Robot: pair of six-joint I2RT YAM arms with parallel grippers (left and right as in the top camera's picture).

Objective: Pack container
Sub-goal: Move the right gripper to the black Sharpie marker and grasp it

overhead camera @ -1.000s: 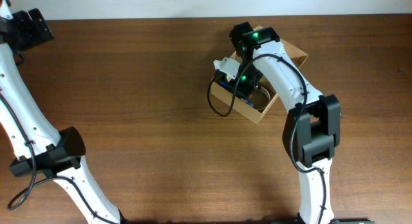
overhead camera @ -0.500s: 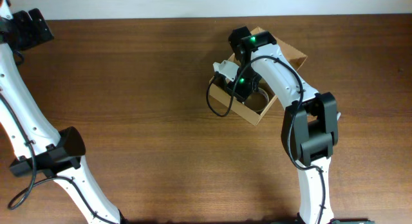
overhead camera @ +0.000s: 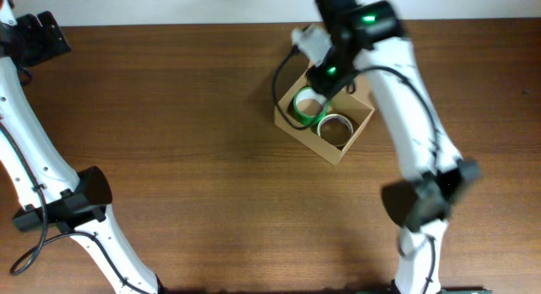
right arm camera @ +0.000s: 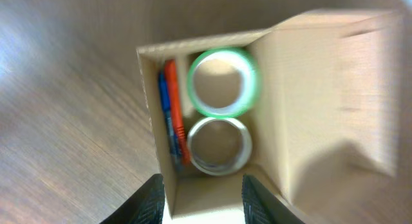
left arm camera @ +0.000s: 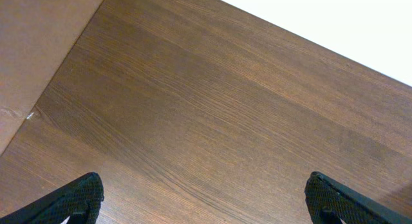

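Note:
The container (overhead camera: 292, 128) is a tan cardboard box standing open at the table's back right. Inside lie a green tape roll (overhead camera: 297, 106), a grey tape roll (overhead camera: 336, 120), and a blue pen and a red pen along one wall. The right wrist view shows the container (right arm camera: 212, 195), the green roll (right arm camera: 222, 55), the grey roll (right arm camera: 219, 168), the pens (right arm camera: 171, 114) and the raised flap lid (right arm camera: 309, 102). My right gripper (right arm camera: 205, 199) is open and empty above the box's near wall; in the overhead view it (overhead camera: 325, 81) hovers over the box. My left gripper (left arm camera: 206, 201) is open and empty over bare wood.
My left arm is at the far left, its gripper (overhead camera: 38, 36) near the table's back edge. A tan sheet-like surface (left arm camera: 32, 50) lies beside the table in the left wrist view. A black cable (overhead camera: 279, 78) loops from the right wrist next to the box.
My right gripper has risen out of the box and drawn back toward the far edge, uncovering the rolls inside. The left arm has not moved.

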